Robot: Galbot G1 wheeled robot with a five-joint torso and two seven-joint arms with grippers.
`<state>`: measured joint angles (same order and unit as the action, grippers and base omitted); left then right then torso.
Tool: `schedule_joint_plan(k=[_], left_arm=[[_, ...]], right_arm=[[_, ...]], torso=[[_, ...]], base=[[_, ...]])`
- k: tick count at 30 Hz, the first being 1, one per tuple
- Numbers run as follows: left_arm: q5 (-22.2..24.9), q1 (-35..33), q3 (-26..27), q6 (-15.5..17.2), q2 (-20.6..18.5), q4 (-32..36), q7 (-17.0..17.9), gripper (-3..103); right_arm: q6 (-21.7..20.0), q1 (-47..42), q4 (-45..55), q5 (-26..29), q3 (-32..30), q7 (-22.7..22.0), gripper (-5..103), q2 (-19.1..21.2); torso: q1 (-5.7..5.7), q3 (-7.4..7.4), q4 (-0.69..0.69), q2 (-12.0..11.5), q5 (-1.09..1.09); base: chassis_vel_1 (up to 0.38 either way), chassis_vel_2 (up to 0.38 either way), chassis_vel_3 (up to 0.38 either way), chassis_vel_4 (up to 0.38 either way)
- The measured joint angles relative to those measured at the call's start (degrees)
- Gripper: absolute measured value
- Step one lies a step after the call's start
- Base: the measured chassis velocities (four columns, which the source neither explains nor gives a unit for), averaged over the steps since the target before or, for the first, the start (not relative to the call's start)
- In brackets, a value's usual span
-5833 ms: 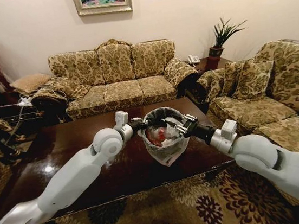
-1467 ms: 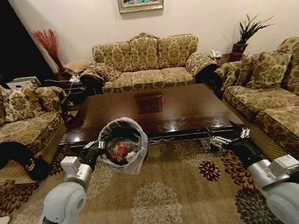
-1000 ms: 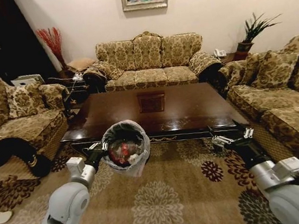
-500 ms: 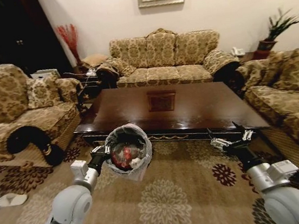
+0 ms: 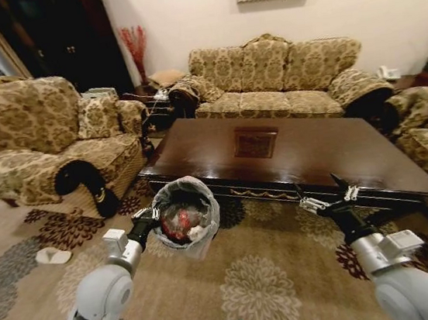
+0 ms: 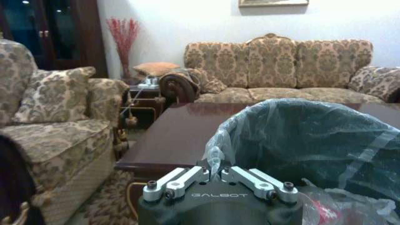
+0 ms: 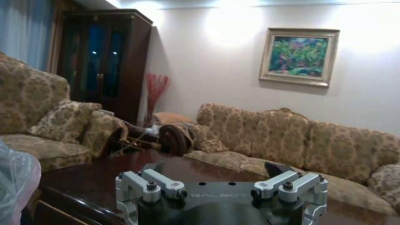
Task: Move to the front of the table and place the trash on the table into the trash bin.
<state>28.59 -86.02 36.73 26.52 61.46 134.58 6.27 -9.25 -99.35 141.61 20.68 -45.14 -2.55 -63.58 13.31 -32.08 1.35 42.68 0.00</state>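
Observation:
The trash bin [image 5: 187, 216], black with a pale liner bag, hangs above the carpet in front of the table's near left corner. My left gripper [image 5: 148, 217] is shut on its rim, and the left wrist view shows the fingers [image 6: 187, 176] pinching the liner of the bin [image 6: 312, 140]. Red and white trash [image 5: 176, 221] lies inside it. The table [image 5: 291, 154] stretches glossy and dark brown behind, its top bare apart from a reflected picture. Over the carpet near the table's front edge, my right gripper [image 5: 325, 198] stands open with nothing in it, its fingers [image 7: 149, 183] spread before the table [image 7: 87, 180].
Patterned sofas stand on the left [image 5: 48, 141], at the back [image 5: 281, 73] and at the right edge. A white slipper [image 5: 52, 256] lies on the flowered carpet [image 5: 268, 286]. A dark cabinet [image 5: 66, 37] and red stems [image 5: 136, 48] fill the far left corner.
The whole view has swung left, so the table sits farther right in the picture. The right gripper, at the bin over the table earliest, is now apart from it. The left gripper still holds the bin.

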Motion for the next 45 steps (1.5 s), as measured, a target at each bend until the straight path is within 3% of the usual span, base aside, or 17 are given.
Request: schedule_joint_plan(k=[8,19,30,45], left_arm=[[1.4,-0.3,-0.3,-1.0,0.5,0.6,1.3,4],[1.2,-1.6,-0.1,-2.4,0.9,1.6,1.6,4],[0.5,-1.6,0.0,-1.8,0.7,2.0,1.4,4],[0.4,-1.6,-0.1,-1.7,0.9,2.0,1.3,4]], right_arm=[[1.3,-0.5,0.2,1.7,-1.4,-0.2,100,-0.1],[1.5,-0.8,0.6,1.8,-1.8,0.0,100,-0.3],[1.5,-1.1,1.2,2.6,-2.6,-0.9,100,-0.8],[1.4,-1.6,1.3,-0.6,-1.6,0.9,100,-2.5]], torso=[[-0.58,0.85,0.02,-1.4,0.0],[-0.67,0.94,0.03,-1.6,0.01],[-1.66,2.21,0.02,-3.9,0.01],[-3.36,4.61,0.02,-8.0,0.01]], base=[[0.049,0.049,0.012,0.005],[0.0,0.0,0.0,0.0],[0.0,0.0,0.0,0.0],[0.007,0.007,-0.013,-0.013]])
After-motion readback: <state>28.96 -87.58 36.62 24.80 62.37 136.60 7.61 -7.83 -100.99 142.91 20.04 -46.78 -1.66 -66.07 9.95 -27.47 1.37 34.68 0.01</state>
